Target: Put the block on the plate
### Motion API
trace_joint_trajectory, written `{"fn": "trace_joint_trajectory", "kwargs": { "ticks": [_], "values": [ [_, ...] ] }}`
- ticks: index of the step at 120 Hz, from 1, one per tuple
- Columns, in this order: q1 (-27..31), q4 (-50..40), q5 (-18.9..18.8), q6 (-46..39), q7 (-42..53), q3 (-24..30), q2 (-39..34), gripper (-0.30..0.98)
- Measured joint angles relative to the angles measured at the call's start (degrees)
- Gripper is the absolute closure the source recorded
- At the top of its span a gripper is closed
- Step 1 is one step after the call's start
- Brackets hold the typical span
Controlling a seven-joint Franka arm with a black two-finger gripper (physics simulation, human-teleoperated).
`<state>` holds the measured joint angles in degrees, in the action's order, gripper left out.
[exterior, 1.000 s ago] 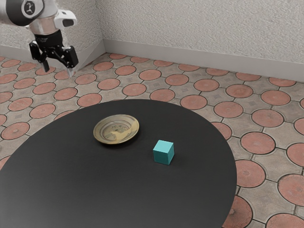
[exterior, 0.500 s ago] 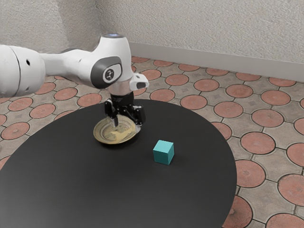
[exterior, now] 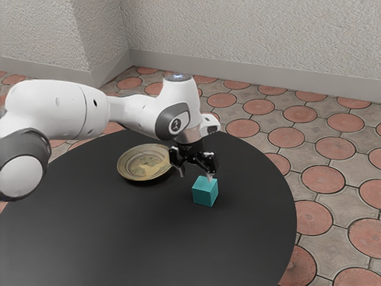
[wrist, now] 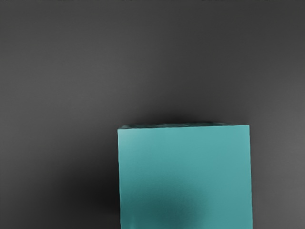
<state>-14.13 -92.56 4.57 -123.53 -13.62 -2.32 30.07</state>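
The black gripper (exterior: 196,175) hangs just above and behind the block in the exterior view, its two fingers spread apart with nothing held between them. One fingertip overlaps the block's top edge in that view; whether it touches cannot be told. The teal block (exterior: 205,192) rests flat on the dark table. From the wrist view, the block's top face (wrist: 186,167) looks large and close under my hand, with a soft shadow on it. A round tan plate (exterior: 132,172) lies toward the exterior view's left of the block, its far right rim partly behind the gripper.
The round black table (exterior: 149,238) has its curved edge beyond the block on the exterior view's right. My white arm passes over the table's far left part, above the plate's far side. Walls stand behind the tiled floor.
My arm has swung in from the exterior view's upper left, first over the plate, then across to the block. The fingers remain apart. Block and plate have stayed where they were.
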Motion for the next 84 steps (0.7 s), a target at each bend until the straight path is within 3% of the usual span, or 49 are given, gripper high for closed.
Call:
{"fn": "trace_joint_trajectory", "kwargs": {
  "ticks": [84],
  "values": [
    [0.0, 3.4, -0.2, -3.6, -2.8, 1.3, 7.7, 0.00]
  ]
}}
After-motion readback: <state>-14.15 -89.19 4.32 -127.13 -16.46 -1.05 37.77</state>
